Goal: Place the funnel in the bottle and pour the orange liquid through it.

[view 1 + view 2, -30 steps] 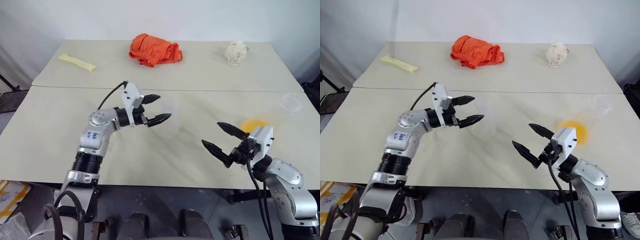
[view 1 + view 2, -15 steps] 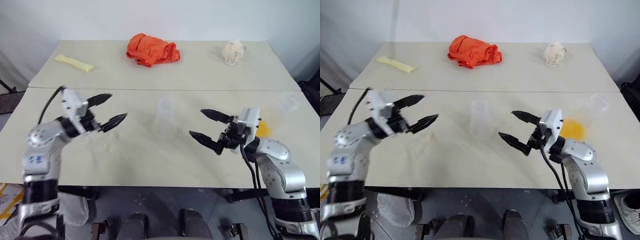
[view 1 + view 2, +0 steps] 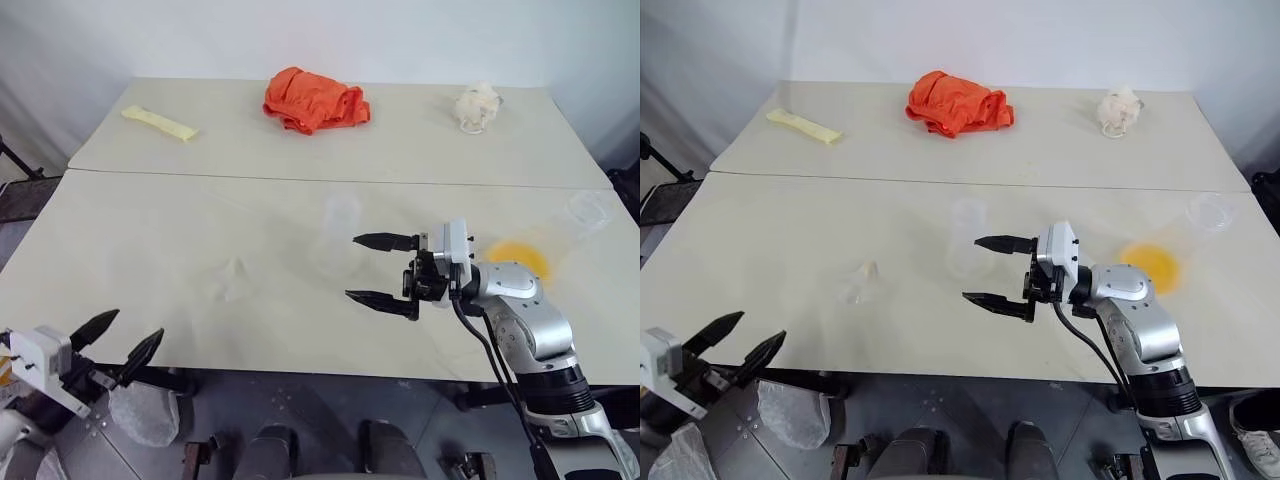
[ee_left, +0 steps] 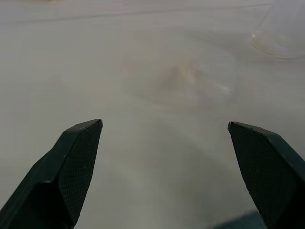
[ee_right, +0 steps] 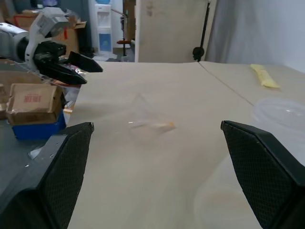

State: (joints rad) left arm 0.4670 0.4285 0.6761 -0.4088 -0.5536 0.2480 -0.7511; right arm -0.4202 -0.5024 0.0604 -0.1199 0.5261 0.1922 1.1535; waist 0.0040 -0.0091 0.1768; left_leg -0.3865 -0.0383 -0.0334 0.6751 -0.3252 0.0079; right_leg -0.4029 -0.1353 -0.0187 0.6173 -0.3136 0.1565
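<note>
The clear bottle stands upright near the middle of the near table. The small clear funnel lies on the tabletop to its left, also seen as a funnel from the right wrist. The orange liquid pools in a clear round-based vessel lying on its side at the right. My right gripper hovers open just right of the bottle, pointing left, holding nothing. My left gripper is open and empty, low at the front left, off the table's front edge.
On the far table lie an orange cloth, a yellow strip and a white crumpled wad. A seam separates the two tables. Cardboard boxes sit on the floor to the left.
My left arm has swung away from the bottle, back and down past the table's front left edge. My right gripper has moved left toward the bottle and turned to point left.
</note>
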